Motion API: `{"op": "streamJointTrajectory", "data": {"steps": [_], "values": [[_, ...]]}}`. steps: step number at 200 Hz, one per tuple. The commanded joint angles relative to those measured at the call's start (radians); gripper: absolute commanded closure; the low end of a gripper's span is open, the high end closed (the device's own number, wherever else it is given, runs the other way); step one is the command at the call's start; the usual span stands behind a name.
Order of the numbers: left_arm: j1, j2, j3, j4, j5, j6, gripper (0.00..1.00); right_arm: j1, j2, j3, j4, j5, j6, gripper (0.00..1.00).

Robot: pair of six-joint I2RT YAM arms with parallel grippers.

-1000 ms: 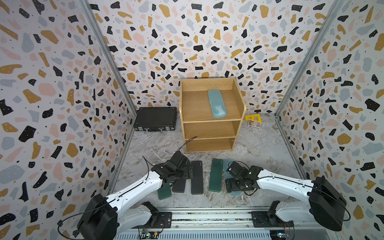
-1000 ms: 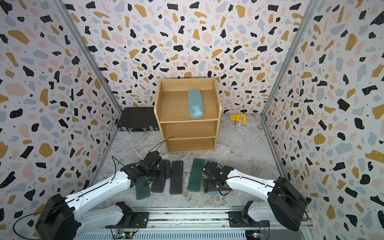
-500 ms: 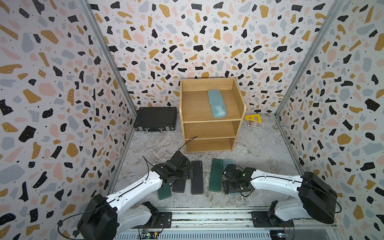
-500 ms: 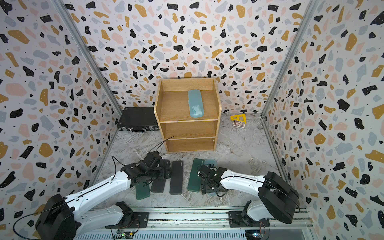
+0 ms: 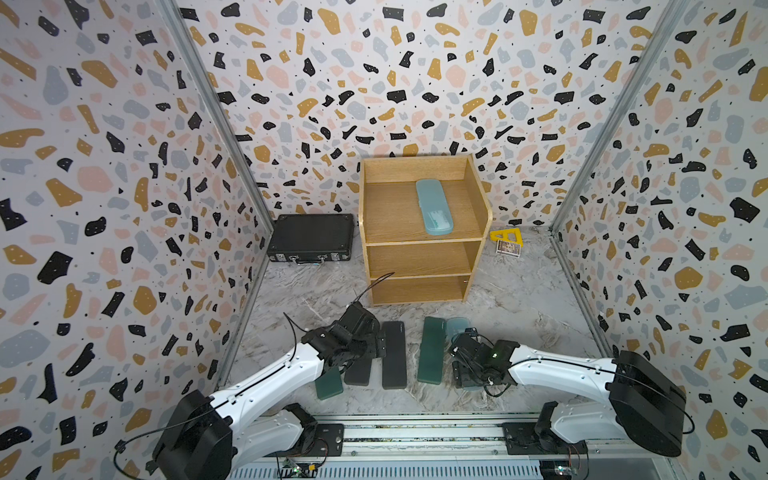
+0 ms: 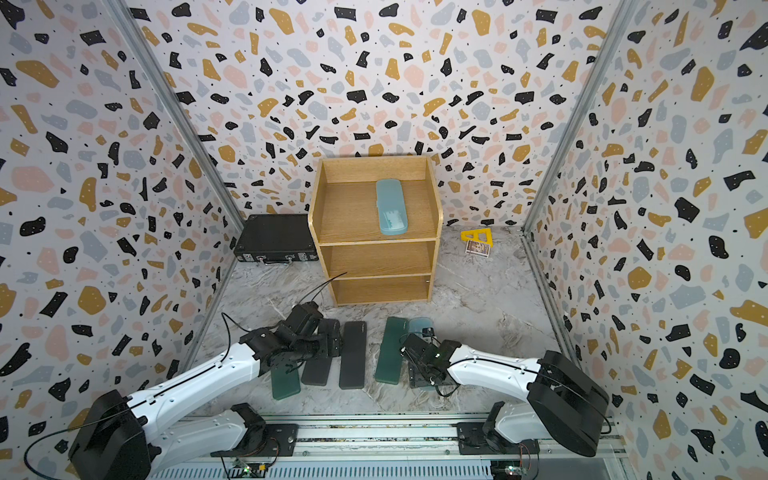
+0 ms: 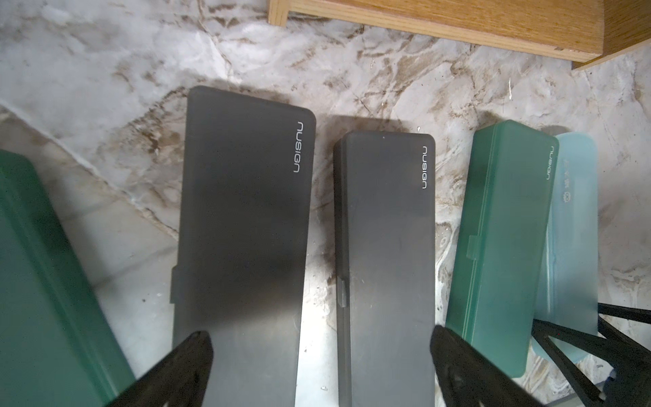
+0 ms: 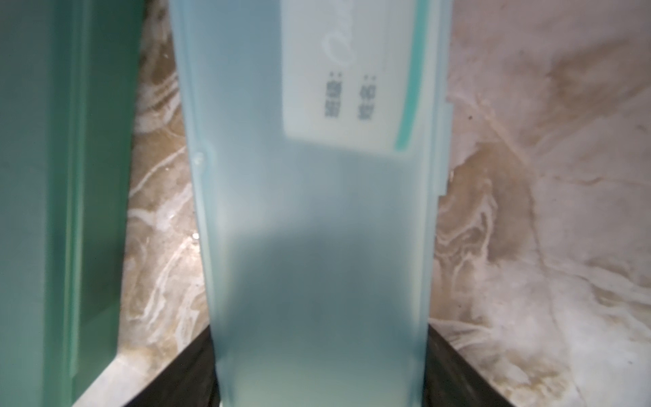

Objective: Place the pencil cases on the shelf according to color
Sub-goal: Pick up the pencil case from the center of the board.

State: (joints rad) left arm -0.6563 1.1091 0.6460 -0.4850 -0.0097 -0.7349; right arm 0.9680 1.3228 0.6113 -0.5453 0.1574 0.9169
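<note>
Jaws — left gripper [image 7: 320, 338] spread wide, holding nothing; right gripper [image 8: 320, 331] closed on the floor-level light-blue case [image 8: 317, 211].
The right fingers [image 8: 454, 373] bear on both long edges of that case, which lies flat on the marbled floor [image 5: 519, 299]. Just beside it lies a dark green case [image 5: 432, 351]; then two black cases [image 5: 394, 353], over which the left gripper hangs (contact cannot be told); then the outer green case [image 5: 328, 384], partly under the left arm. Farther back stands the shelf [image 5: 419, 257] — the second light-blue case [image 5: 433, 206] rests on its top tier. A black briefcase [image 5: 309, 237] and a yellow ruler [image 5: 505, 236] flank it by the back wall.
</note>
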Motion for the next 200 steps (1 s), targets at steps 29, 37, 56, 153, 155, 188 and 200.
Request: {"op": "streamJointTrajectory", "data": {"steps": [29,37,56,153,155,188,200], "values": [[-0.006,-0.014,0.009,0.003,-0.021,-0.001,0.00,0.001,-0.020,-0.013,-0.087,0.022,-0.001,0.44],[-0.006,-0.013,0.011,0.000,-0.021,-0.002,0.00,0.000,-0.035,-0.005,-0.105,0.032,-0.004,0.47],[-0.006,-0.017,0.014,-0.004,-0.022,-0.001,0.00,0.000,-0.073,0.023,-0.160,0.056,-0.015,0.56],[-0.014,-0.044,0.090,-0.060,-0.032,-0.005,0.00,0.000,-0.252,0.252,-0.453,0.095,-0.113,0.69],[-0.014,-0.047,0.094,-0.061,-0.034,-0.005,0.00,0.000,-0.252,0.259,-0.459,0.093,-0.116,0.69],[-0.014,-0.066,0.179,-0.120,-0.063,-0.001,0.00,0.000,-0.251,0.383,-0.556,0.060,-0.169,0.70],[-0.014,-0.066,0.213,-0.143,-0.071,0.003,0.00,-0.001,-0.253,0.423,-0.581,0.052,-0.184,0.70]]}}
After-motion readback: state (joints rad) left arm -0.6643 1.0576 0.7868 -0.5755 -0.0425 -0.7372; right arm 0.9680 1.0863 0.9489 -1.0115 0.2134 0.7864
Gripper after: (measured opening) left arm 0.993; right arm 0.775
